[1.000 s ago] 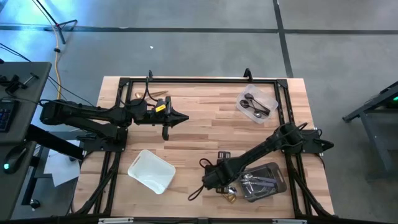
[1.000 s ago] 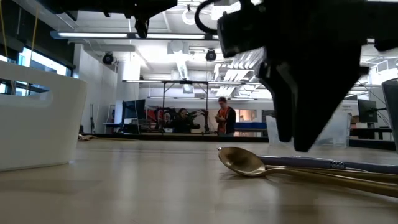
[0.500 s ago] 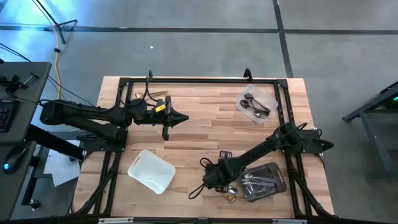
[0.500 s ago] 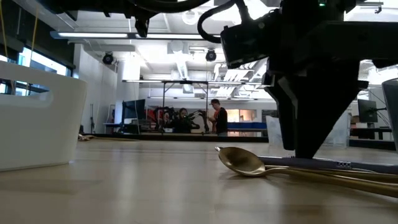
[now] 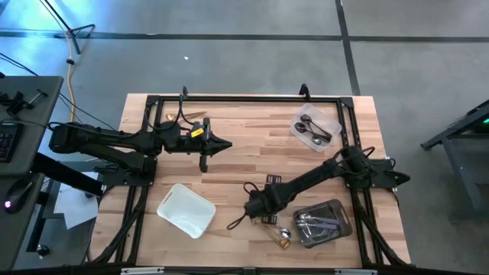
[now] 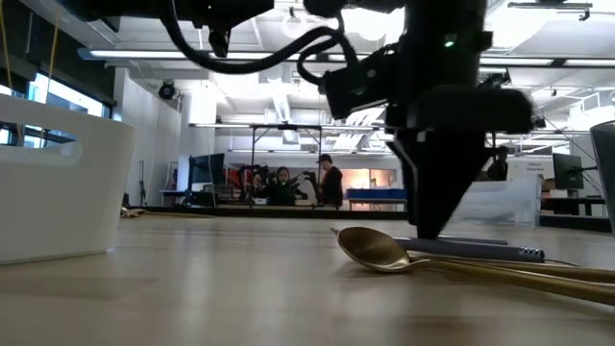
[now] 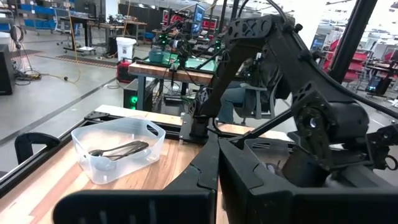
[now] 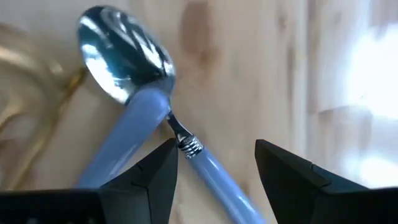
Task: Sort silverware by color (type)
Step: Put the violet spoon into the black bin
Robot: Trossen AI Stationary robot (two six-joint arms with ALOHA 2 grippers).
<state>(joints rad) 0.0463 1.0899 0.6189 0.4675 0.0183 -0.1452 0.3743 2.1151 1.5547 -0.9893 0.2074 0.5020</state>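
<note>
Loose silverware lies flat on the wood near the front edge: a gold spoon (image 6: 377,249) (image 5: 280,238), a silver spoon (image 8: 121,55) with a pale blue handle (image 8: 211,171), and a second blue handle (image 8: 124,146) lying across it. My right gripper (image 8: 214,177) (image 5: 254,208) points down over them, open. Its fingers stand on either side of the first blue handle, just above it in the low view. My left gripper (image 5: 227,145) hangs level and shut over the table's middle left, holding nothing.
A clear tray (image 5: 334,208) with several silver pieces stands at the front right. Another clear tray (image 5: 304,116) with dark spoons stands at the far right. A white tray (image 5: 186,211) stands at the front left. People move about in the room behind the table.
My right gripper has swung toward the table's far side, off the pile, staying open and pointing down. The loose silverware it covered in the high view now shows near the front edge. The silverware has not moved.
</note>
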